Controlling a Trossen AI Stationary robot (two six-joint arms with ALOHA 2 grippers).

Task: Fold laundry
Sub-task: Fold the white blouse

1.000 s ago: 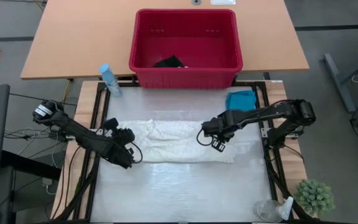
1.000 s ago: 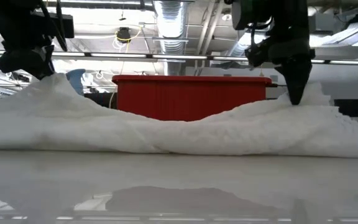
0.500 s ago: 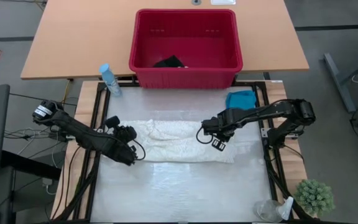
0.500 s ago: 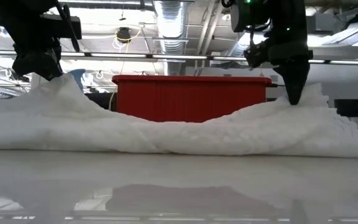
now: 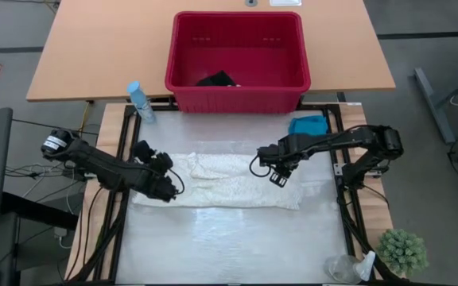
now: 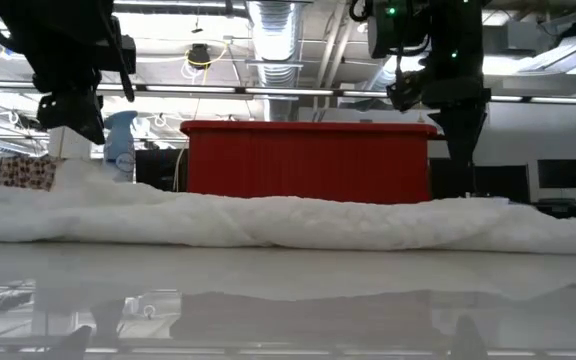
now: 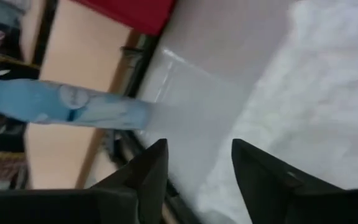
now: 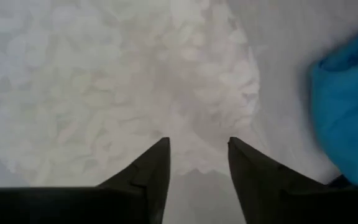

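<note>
White cloth (image 5: 233,181) lies folded mid-worktop; left gripper (image 5: 164,176) and right gripper (image 5: 277,168) apart, empty. Blue garment (image 5: 308,127) at 2 o'clock and dark garment (image 5: 217,79) at 12 remain.

Even bright overhead light — glare on the glossy table (image 6: 288,300) — blurred left wrist view.

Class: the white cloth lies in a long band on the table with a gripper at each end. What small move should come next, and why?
Probably lower both grippers onto the cloth's edges. The left gripper and right gripper stand open with nothing between their fingers, and the cream-white cloth lies flat in a folded band, so it needs a fresh grasp for another fold.
</note>
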